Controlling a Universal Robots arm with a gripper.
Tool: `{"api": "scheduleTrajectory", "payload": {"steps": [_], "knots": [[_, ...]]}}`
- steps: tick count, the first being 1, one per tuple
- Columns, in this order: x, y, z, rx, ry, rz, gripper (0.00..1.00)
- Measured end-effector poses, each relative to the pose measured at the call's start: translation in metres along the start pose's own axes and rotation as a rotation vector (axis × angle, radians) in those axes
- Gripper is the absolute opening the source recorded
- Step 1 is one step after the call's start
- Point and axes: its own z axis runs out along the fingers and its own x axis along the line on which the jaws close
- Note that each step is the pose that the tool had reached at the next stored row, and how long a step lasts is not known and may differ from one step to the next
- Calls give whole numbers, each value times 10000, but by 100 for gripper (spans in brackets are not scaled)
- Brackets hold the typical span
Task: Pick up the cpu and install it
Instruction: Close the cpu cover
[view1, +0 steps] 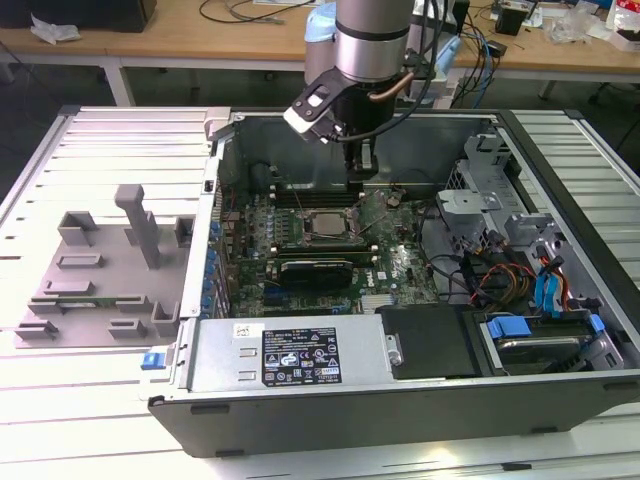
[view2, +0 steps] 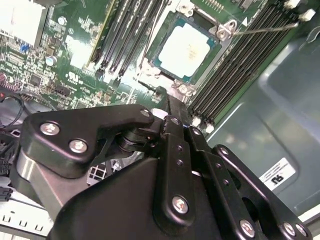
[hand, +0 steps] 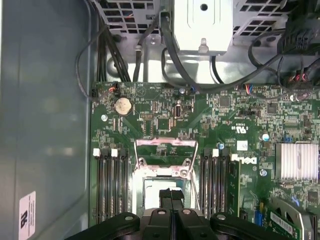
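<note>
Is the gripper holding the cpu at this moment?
No, the cpu lies flat in its socket, apart from the gripper.

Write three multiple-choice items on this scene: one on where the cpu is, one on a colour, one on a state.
1. Where is the cpu?
A in its socket
B in a person's hand
C on the floor

2. What colour is the motherboard?
A red
B green
C white

3. How is the computer case?
A closed on all sides
B standing upright
C lying open, insides exposed

Answers:
1 A, its silver top sits inside the socket frame in the second wrist view.
2 B, the board is green in both wrist views.
3 C, the exterior view looks down into it at a slant.
</note>
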Motion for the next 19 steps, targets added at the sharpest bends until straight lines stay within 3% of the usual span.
{"api": "scheduleTrajectory", "payload": {"steps": [1,7,8,11,15,19], "knots": [[-1,43,1,0,-1,-1,11],[-5,463,17,31,0,0,11],[-5,486,18,34,0,1,11],[-6,640,24,53,0,-1,11],[-7,648,26,55,-3,1,11],[-7,646,123,54,-2,0,11]]}}
